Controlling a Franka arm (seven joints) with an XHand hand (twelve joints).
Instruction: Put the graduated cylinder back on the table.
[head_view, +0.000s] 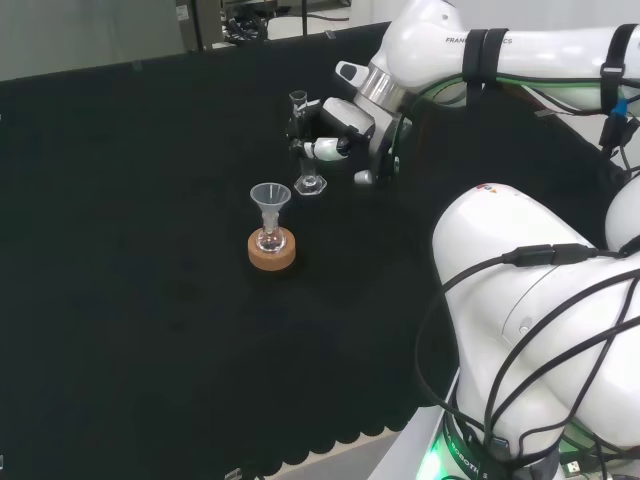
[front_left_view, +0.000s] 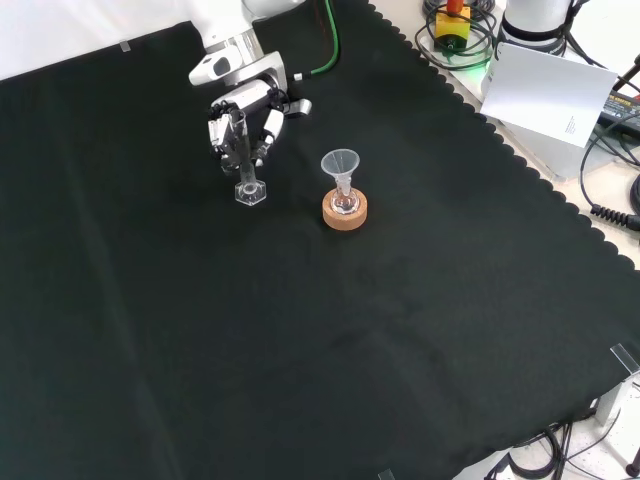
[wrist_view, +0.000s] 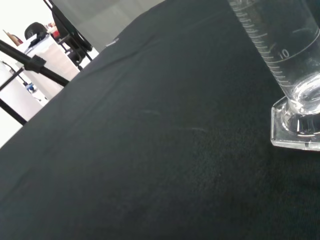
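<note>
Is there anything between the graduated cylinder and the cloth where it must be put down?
Nothing visible. The hand is curled round the graduated cylinder, whose base is at the black cloth. The funnel, in a flask on the cork ring, stands apart to the right in the front view.

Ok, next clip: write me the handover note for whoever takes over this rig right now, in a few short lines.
Hand: fingers curled round the graduated cylinder, holding its upper tube.
Cylinder: upright, its hexagonal base at the black cloth; in the wrist view the base looks to be resting on the cloth.
Nearby: a small flask with a funnel in it, on a cork ring, standing apart from the cylinder, to its right in the front view.
Done: cylinder brought down to the table.
Left: open the hand and draw it away without tipping the cylinder or touching the funnel.
</note>
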